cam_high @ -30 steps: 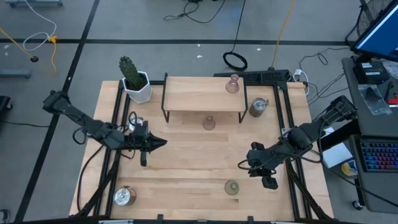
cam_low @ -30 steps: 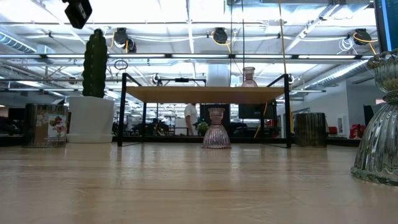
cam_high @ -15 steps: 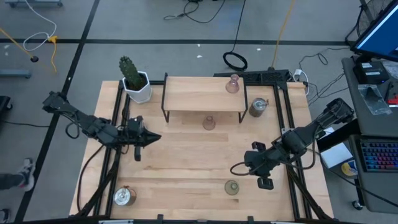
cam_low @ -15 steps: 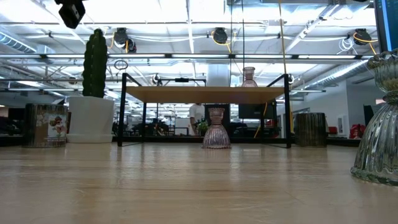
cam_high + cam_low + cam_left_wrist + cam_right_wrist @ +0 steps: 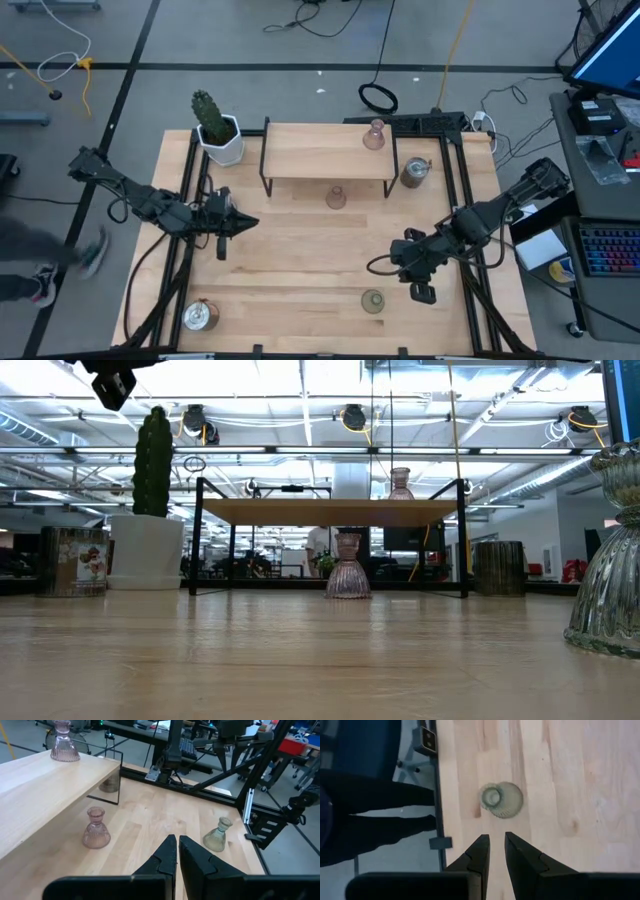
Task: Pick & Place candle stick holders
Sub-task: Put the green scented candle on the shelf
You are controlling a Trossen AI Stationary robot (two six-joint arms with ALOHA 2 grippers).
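One pale pink candle stick holder [image 5: 374, 136] stands on the raised wooden shelf [image 5: 320, 152]. A second pink one [image 5: 336, 197] stands on the table in front of it. An olive-green holder [image 5: 372, 300] stands near the front edge, and silver cups stand at the far right [image 5: 415, 172] and near left [image 5: 200, 315]. My left gripper [image 5: 252, 222] hovers shut at the table's left, pointing across it [image 5: 177, 842]. My right gripper [image 5: 395, 262] hangs above and just to the far right of the olive holder [image 5: 501, 800]. Its fingers [image 5: 496, 842] slant down, a narrow gap apart, with nothing between them.
A white pot with a green cactus [image 5: 215, 130] stands at the far left corner. The shelf's black legs [image 5: 197, 535] stand on the table. A person's dark legs [image 5: 365, 820] show beside the table's near edge in the right wrist view.
My left gripper has drawn back a little toward the table's left edge, still shut. My right gripper has rolled slightly about its own line while staying over the olive-green holder. No holder has moved.
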